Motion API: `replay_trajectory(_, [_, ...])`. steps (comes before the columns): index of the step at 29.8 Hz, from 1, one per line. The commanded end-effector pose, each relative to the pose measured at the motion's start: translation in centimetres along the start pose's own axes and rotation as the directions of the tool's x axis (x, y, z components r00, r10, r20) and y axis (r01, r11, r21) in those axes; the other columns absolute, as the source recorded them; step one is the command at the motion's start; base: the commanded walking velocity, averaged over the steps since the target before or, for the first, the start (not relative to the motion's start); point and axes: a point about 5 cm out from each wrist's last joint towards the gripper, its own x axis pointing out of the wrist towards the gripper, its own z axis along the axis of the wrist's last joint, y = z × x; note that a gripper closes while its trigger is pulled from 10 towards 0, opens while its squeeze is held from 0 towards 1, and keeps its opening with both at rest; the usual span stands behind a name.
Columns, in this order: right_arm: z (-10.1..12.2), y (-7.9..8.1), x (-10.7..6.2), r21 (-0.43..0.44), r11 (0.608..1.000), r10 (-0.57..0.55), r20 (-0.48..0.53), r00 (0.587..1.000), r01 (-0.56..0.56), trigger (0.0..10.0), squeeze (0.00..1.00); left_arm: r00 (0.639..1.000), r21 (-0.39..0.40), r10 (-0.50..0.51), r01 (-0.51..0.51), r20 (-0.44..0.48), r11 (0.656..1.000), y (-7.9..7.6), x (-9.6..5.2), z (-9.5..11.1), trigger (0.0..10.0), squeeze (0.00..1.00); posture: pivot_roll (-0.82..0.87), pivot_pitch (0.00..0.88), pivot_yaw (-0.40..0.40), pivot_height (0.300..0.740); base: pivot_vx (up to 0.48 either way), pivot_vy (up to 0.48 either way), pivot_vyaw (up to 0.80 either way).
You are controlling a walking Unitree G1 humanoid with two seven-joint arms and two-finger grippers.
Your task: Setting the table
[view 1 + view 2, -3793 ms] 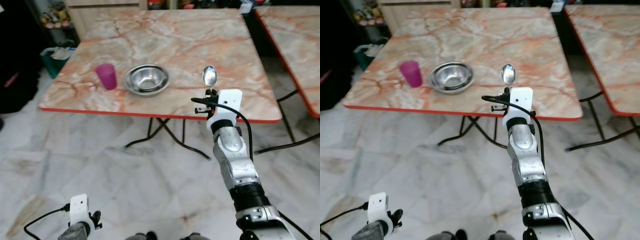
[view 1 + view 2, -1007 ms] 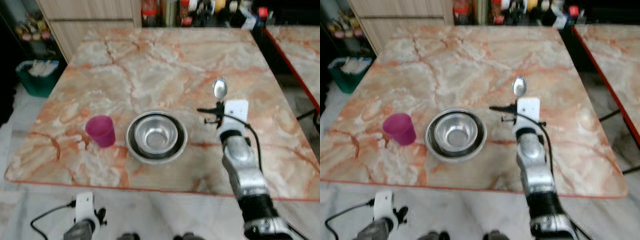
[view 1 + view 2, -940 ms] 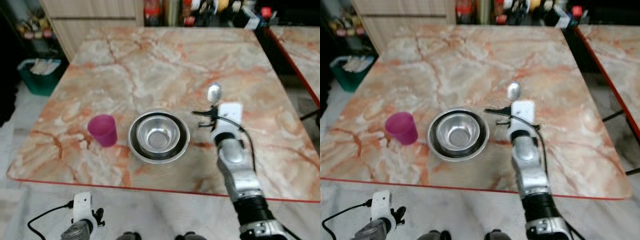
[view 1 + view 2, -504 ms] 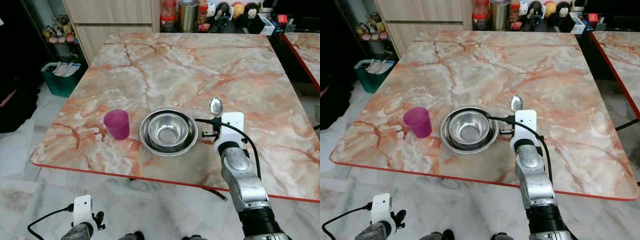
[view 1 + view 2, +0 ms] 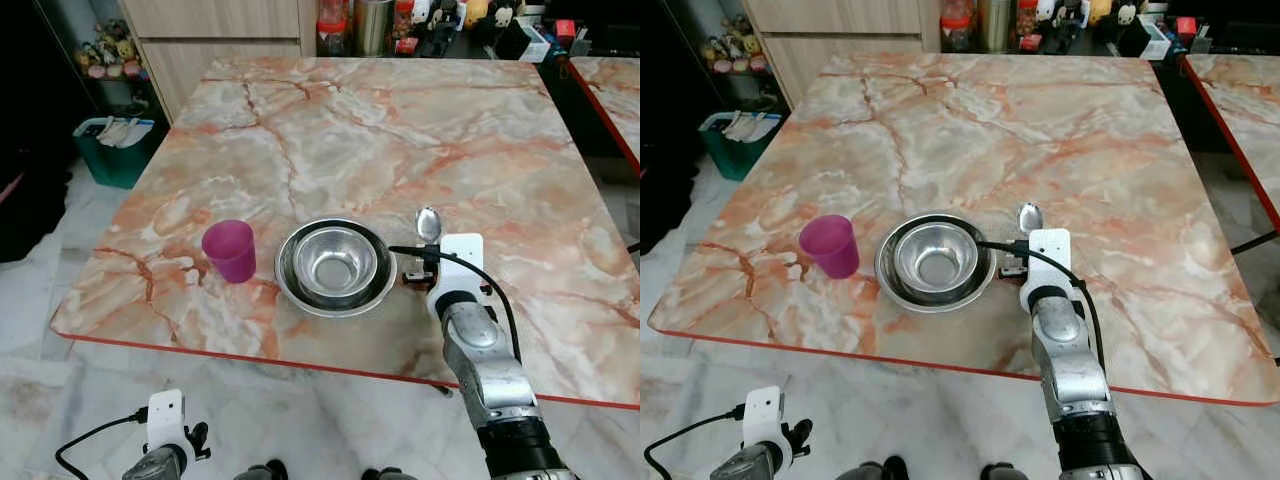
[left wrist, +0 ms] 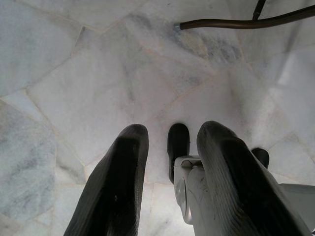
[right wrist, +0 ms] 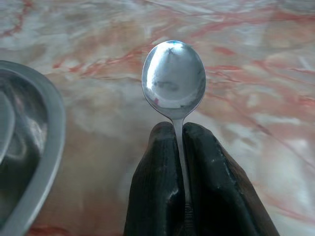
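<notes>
The right gripper (image 7: 178,147) is closed on a metal spoon (image 7: 173,78), its two black fingers (image 7: 156,172) pinching the thin handle so that the bowl of the spoon sticks out beyond the fingertips. From the head cameras, the right arm reaches out over the near part of the marble-patterned worktop (image 5: 400,120), and the spoon (image 5: 428,224) is held just to the right of a stainless steel bowl (image 5: 335,265) — near its rim, with a small gap between them. Whether the spoon touches the worktop cannot be told. The wrist view shows the rim of the bowl (image 7: 34,147) close beside the gripper.

A magenta plastic cup (image 5: 229,250) stands upright on the worktop to the left of the bowl, close to it but apart. The worktop has a red edge, and a second one like it (image 5: 610,90) sits off to the right.

The left gripper (image 6: 170,162) hangs low over the pale marble floor (image 6: 98,73), its fingers (image 6: 118,182) spread apart and holding nothing — a dark metal table leg (image 6: 236,22) lies across the floor beyond it.
</notes>
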Motion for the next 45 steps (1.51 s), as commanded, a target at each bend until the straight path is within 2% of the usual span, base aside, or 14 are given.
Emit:
replay_trajectory(1, [-0.7,0.1,-0.2,0.003,1.000,0.005,-0.026,1.000,-0.005,10.0,0.00,0.999,-0.003,0.011,-0.011,-0.036,1.000,0.4,-0.2,-0.9,10.0,0.00,-0.02,0.168,0.035,0.740,0.000,0.000,0.00])
replay_trajectory(14, [-2.0,0.1,-1.0,-0.011,1.000,0.019,-0.063,0.998,-0.020,10.0,0.00,0.999,0.004,0.011,-0.011,-0.039,1.000,0.5,-0.2,-0.9,10.0,0.00,-0.02,0.171,0.038,0.740,0.000,0.000,0.00])
replay_trajectory(26, [-1.8,0.3,-1.0,-0.005,0.999,0.041,-0.050,0.998,-0.041,10.0,0.00,0.999,0.013,0.017,-0.016,-0.043,1.000,0.6,-0.3,-1.0,10.0,0.00,-0.01,0.170,0.036,0.740,0.000,0.000,0.00])
replay_trajectory(30, [-2.0,0.7,-1.3,-0.014,0.997,0.079,-0.051,0.996,-0.080,10.0,0.00,0.999,0.012,0.020,-0.019,-0.046,1.000,0.7,-0.3,-1.1,10.0,0.00,-0.01,0.171,0.036,0.740,0.000,0.000,0.00])
replay_trajectory(45, [-2.3,0.6,-1.9,-0.012,0.997,0.074,-0.070,0.995,-0.075,10.0,0.00,0.999,0.010,0.019,-0.019,-0.048,1.000,0.7,-0.3,-1.2,10.0,0.00,-0.01,0.171,0.035,0.740,0.000,0.000,0.00])
